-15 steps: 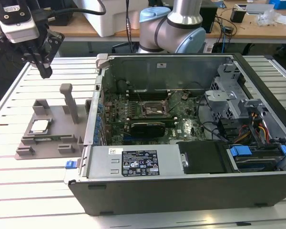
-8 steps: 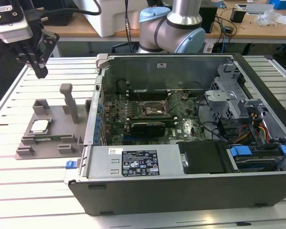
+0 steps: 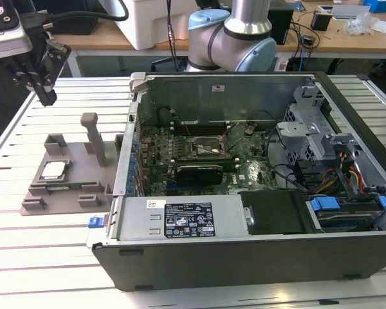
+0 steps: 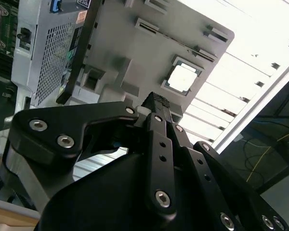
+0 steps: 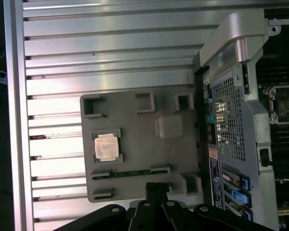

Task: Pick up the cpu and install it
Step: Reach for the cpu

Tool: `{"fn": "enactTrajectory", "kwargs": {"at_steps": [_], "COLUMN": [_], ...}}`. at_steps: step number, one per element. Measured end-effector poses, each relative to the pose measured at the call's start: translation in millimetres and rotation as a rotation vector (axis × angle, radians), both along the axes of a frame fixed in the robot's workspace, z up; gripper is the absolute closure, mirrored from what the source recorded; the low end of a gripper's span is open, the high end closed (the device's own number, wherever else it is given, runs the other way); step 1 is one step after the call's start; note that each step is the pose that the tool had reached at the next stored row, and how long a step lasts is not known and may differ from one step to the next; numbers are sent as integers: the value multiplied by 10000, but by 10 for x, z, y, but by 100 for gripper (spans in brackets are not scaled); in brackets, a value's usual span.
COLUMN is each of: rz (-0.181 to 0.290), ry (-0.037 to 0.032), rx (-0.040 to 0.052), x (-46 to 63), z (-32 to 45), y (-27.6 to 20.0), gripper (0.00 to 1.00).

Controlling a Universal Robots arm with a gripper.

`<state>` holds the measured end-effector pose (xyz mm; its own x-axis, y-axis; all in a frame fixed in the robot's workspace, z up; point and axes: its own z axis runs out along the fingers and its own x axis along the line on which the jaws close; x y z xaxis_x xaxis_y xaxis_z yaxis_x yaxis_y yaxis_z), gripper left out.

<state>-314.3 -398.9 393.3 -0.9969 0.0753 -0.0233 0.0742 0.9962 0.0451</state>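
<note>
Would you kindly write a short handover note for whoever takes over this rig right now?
End effector: raised above the slatted table, at the exterior view's left, near the grey fixture and not touching the cpu.
cpu: lies flat in its recess on the fixture, beside the open computer case.
Done: nothing of the job shows as done.
Left: the cpu is not yet picked up and not yet in the motherboard socket.
</note>
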Motion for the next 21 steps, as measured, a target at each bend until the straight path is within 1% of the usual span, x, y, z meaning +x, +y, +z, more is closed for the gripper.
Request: {"fn": "enactTrajectory", "kwargs": {"at_steps": [7, 9, 11, 13, 21], "rz": [0, -1, 0, 0, -1], "ry": [0, 1, 1, 0, 0], "rx": [0, 0, -1, 0, 0], "x": [-114, -178, -214, -306, -474], "z": [0, 0, 0, 0, 0], "y": [0, 0, 0, 0, 0], "gripper": [89, 89, 89, 89, 89]}}
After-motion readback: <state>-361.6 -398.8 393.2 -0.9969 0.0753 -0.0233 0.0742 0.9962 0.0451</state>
